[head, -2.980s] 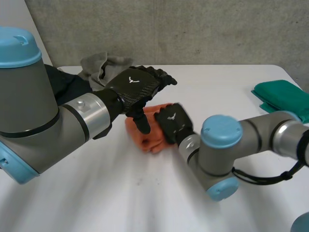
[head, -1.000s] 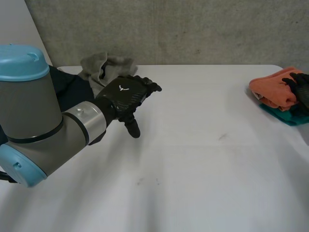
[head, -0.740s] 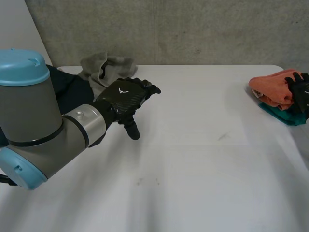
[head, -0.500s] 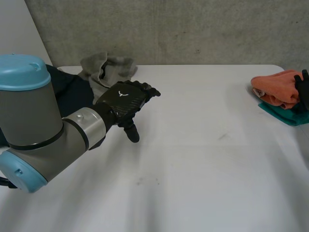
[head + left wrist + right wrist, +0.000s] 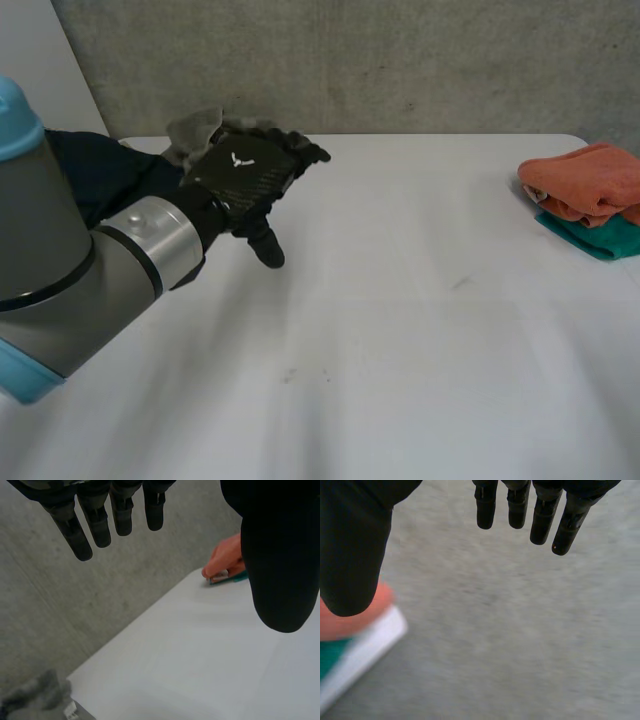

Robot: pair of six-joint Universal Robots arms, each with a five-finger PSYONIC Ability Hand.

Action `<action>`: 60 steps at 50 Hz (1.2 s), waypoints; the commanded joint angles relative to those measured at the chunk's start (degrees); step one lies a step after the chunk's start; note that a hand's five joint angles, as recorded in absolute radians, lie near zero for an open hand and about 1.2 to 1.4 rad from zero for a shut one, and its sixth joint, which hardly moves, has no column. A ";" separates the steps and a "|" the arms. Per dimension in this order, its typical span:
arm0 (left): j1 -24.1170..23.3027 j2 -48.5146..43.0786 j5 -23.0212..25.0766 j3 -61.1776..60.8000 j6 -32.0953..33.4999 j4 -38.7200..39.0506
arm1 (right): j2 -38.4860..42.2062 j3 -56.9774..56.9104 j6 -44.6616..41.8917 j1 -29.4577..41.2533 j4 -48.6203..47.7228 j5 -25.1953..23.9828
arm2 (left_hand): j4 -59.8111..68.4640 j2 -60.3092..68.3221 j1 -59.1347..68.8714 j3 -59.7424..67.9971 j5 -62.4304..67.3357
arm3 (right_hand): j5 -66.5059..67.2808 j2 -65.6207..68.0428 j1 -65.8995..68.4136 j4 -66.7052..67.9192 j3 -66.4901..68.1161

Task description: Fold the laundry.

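Note:
A folded orange cloth [image 5: 583,183] lies on a folded green cloth [image 5: 606,236] at the table's right edge, and nothing touches them. My left hand [image 5: 245,174] is open and hovers palm down above the table's back left, just in front of a crumpled grey cloth [image 5: 196,129]. In the left wrist view its hand [image 5: 95,522] has straight fingers that hold nothing, with the orange cloth [image 5: 226,557] far beyond them. My right hand [image 5: 542,522] is open and empty, off the table's edge, with the orange cloth [image 5: 337,626] and green cloth [image 5: 331,661] beside its thumb.
A dark navy cloth [image 5: 105,168] lies heaped at the back left beside the grey one, partly behind my left arm. The white table [image 5: 400,340] is bare across its middle and front. A concrete wall stands behind the table.
My right hand has let go of the orange cloth and drawn away past the table's right edge. My left hand has lifted and moved back toward the grey cloth.

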 commanded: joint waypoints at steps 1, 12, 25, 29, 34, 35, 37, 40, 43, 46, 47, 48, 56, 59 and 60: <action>2.06 2.79 -0.37 1.08 0.09 3.55 | -5.10 -7.39 0.41 4.75 1.17 14.44 | -0.26 -0.29 0.33 -0.67 -1.32 | -3.21 -2.73 -1.69 -3.61 -2.36; 12.95 2.27 -3.98 6.79 -2.73 7.77 | -9.68 -0.64 8.75 40.51 1.87 15.52 | -0.43 -0.45 0.16 -0.84 -1.49 | -3.21 -2.73 -1.69 -3.61 -2.36; 30.01 -19.17 -0.38 12.58 10.44 8.91 | -4.41 10.71 7.28 55.58 14.79 16.04 | -0.26 -0.29 0.33 -0.67 -1.32 | -3.21 -2.73 -1.69 -3.61 -2.36; 31.24 -26.37 1.47 15.75 18.18 9.62 | -4.15 13.96 4.64 54.88 14.79 17.71 | 1.09 1.06 1.67 0.67 0.03 | -3.21 -2.73 -1.69 -3.61 -2.36; 32.30 -32.88 1.56 19.00 24.86 10.15 | -4.15 16.42 3.58 54.70 14.70 19.47 | 1.59 1.56 2.18 1.18 0.53 | -3.21 -2.73 -1.69 -3.61 -2.36; 32.56 -34.46 1.47 19.79 26.18 10.58 | -4.15 17.21 3.58 54.70 14.70 19.65 | 2.76 2.73 3.34 2.35 1.70 | -3.21 -2.73 -1.69 -3.61 -2.36; 32.74 -35.96 1.56 20.50 26.80 11.55 | -4.15 18.00 3.58 54.70 14.61 19.65 | 5.78 5.75 6.37 5.37 4.72 | -3.21 -2.73 -1.69 -3.61 -2.36; 32.83 -38.86 1.56 21.82 27.16 14.97 | -4.06 18.88 3.76 54.52 14.09 19.65 | 12.01 11.98 12.59 11.59 10.95 | -3.21 -2.73 -1.69 -3.61 -2.36; 32.83 -40.54 1.56 22.52 26.98 19.19 | -4.06 19.50 3.76 54.00 13.47 19.91 | 30.11 30.09 30.70 29.70 29.06 | -3.21 -2.73 -1.69 -3.61 -2.36; 32.65 -40.89 1.39 22.70 26.02 23.57 | -4.15 20.29 3.58 53.03 13.38 19.82 | 56.99 56.96 57.58 56.58 55.93 | -3.21 -2.73 -1.69 -3.61 -2.36; 32.65 -40.89 1.39 22.61 25.58 24.72 | -4.15 20.38 3.58 52.86 13.38 19.82 | 62.26 62.24 62.85 61.85 61.20 | -3.21 -2.73 -1.69 -3.61 -2.36; 32.65 -40.98 1.30 22.61 25.14 25.69 | -4.15 20.47 3.67 52.85 13.38 19.82 | 67.48 67.45 68.06 67.07 66.42 | -3.21 -2.73 -1.69 -3.61 -2.36; 30.90 -37.91 -1.42 20.95 23.12 31.50 | -4.23 20.91 3.93 51.19 13.38 19.91 | 68.35 68.32 68.94 67.94 67.29 | -3.21 -2.73 -1.69 -3.61 -2.36; 28.88 -30.72 -3.01 17.96 20.84 31.94 | -4.41 20.64 3.93 50.40 13.30 19.91 | 68.35 68.32 68.94 67.94 67.29 | -3.21 -2.73 -1.69 -3.61 -2.36; 28.35 -28.52 -3.27 17.08 19.61 32.12 | -4.58 20.47 3.93 50.31 13.30 20.00 | 68.35 68.32 68.94 67.94 67.29 | -3.21 -2.73 -1.69 -3.61 -2.36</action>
